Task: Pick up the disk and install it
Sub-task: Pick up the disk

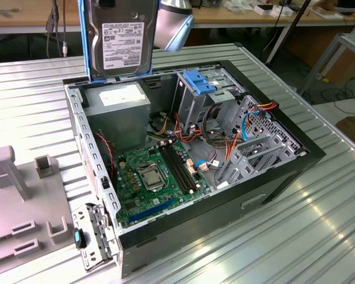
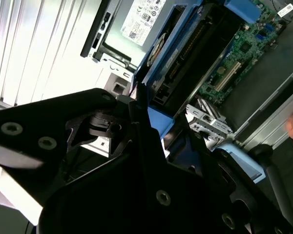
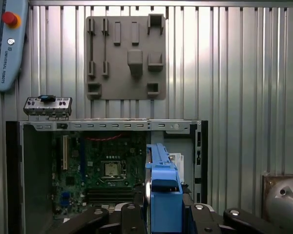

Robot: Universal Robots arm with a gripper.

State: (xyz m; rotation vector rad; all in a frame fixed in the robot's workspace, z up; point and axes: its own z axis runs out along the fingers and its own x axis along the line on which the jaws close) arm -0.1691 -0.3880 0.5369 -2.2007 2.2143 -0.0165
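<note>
A ribbed metal table [image 1: 319,236] carries an open black computer case [image 1: 225,213]. The grey robot arm [image 1: 174,23] hangs above the case's power-supply end. Its black gripper [image 3: 164,210] is clamped on the disk [image 1: 121,41], a dark-grey hard drive in a bright blue carrier. The disk is held upright on edge between the fingers [image 3: 136,214], over the grey power supply [image 1: 118,100]. A blue-topped drive cage [image 1: 198,80] stands near it, and a grey fixture plate [image 1: 18,207] lies outside the case.
</note>
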